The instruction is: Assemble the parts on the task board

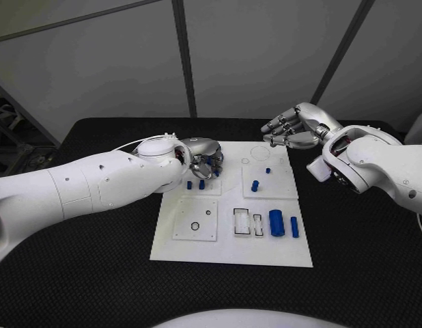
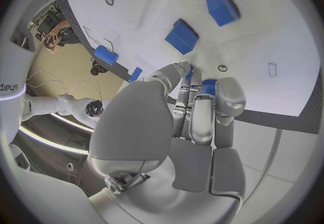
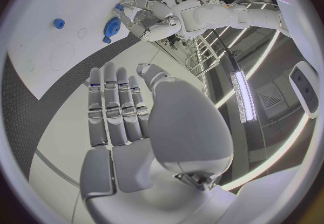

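The left hand (image 1: 203,158) is low over the far left part of the board (image 1: 233,254). Its fingers point down at the board. In the left wrist view a small blue part (image 2: 208,87) sits right at the fingertips (image 2: 201,121), between the fingers and the thumb. The fingers are curled in close round it, so I think the hand is about to pinch it, but the part is mostly hidden and I cannot tell for sure.

Two more short blue pegs (image 1: 197,184) stand on the board just near of the left hand. This hand is much closer to them than the other hand is. They stand upright, so the fingers would come at them from above.

The right hand (image 1: 291,130) is up over the far right corner of the board. It touches nothing. Its fingers are straight, side by side, and hold nothing.

Other parts wait on the board. One small blue peg (image 1: 255,184) stands in the right middle. A fat blue cylinder (image 1: 276,223) and a thin blue pin (image 1: 295,226) lie at the right side, nearer the robot. Both lie flat with their long way running near to far. The right hand is on their side of the board but well away from them.

I think the left hand's job now is to grip the small part and lift it off the board.
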You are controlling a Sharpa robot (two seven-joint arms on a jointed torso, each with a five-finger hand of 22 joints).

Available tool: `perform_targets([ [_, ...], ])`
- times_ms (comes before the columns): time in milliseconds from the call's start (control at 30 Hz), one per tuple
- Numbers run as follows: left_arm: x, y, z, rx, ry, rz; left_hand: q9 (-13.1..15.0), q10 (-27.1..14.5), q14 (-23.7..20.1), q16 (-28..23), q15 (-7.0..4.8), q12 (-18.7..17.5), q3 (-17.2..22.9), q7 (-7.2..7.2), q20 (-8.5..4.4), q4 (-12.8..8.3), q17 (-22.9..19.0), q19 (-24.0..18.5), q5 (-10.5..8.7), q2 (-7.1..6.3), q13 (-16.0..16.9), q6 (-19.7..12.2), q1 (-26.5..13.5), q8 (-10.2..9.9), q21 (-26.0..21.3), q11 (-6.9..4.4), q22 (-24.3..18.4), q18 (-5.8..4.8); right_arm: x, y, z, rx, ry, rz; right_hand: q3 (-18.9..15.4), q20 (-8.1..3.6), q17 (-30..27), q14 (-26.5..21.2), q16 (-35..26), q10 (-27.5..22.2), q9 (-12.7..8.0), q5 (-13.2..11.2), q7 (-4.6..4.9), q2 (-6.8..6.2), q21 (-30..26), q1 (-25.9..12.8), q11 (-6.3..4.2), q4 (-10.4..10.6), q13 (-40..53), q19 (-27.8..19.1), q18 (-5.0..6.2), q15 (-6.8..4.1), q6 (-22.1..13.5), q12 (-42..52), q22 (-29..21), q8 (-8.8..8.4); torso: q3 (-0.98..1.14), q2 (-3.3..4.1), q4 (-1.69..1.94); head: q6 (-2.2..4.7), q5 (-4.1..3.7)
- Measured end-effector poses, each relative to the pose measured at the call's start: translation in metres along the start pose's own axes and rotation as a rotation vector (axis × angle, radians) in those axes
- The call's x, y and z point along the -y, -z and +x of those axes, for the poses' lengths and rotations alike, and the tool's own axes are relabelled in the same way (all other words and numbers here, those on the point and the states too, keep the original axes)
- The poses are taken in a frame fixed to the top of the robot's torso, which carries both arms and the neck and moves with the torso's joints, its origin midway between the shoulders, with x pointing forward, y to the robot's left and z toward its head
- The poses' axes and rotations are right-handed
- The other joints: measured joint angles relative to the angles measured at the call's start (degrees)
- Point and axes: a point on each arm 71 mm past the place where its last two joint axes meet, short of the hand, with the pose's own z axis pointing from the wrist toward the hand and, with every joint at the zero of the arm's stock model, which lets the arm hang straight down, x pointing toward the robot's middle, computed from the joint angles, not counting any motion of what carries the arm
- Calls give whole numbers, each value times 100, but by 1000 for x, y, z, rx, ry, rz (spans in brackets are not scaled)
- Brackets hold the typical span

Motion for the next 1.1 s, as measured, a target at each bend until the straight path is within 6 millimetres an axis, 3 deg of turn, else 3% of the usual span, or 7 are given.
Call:
perform_targets([
  [167,-3,5,-3,14,14,0,0,43,0,0,0,-38,6,2,0,-6,-6,0,-22,-57,2,40,-65,0,0,0,21,0,1,0,-1,2,1,2,0,0,0,0,0,0,0,0,0,0,0,0,0,0,0,0,0,0,0,0,0,0,-1,-1,0,12,1],
  [633,-6,18,-28,84,60,14,5,102,0,0,0,-59,21,0,-21,10,-5,20,-22,-49,2,82,-112,-22,21,-20,33,0,2,0,-2,4,2,4,0,0,0,0,0,0,0,34,0,0,0,0,0,0,1,-1,0,0,0,0,-4,0,-4,-1,2,44,28],
  [1100,-34,38,-32,80,80,-48,4,101,0,0,0,-85,21,21,-21,10,-33,20,-22,-63,3,103,-159,-26,20,-19,32,1,2,0,-2,5,4,5,0,0,0,0,0,0,0,34,0,0,0,0,0,0,1,-1,-1,0,0,0,-4,0,-2,-1,2,48,42],
])
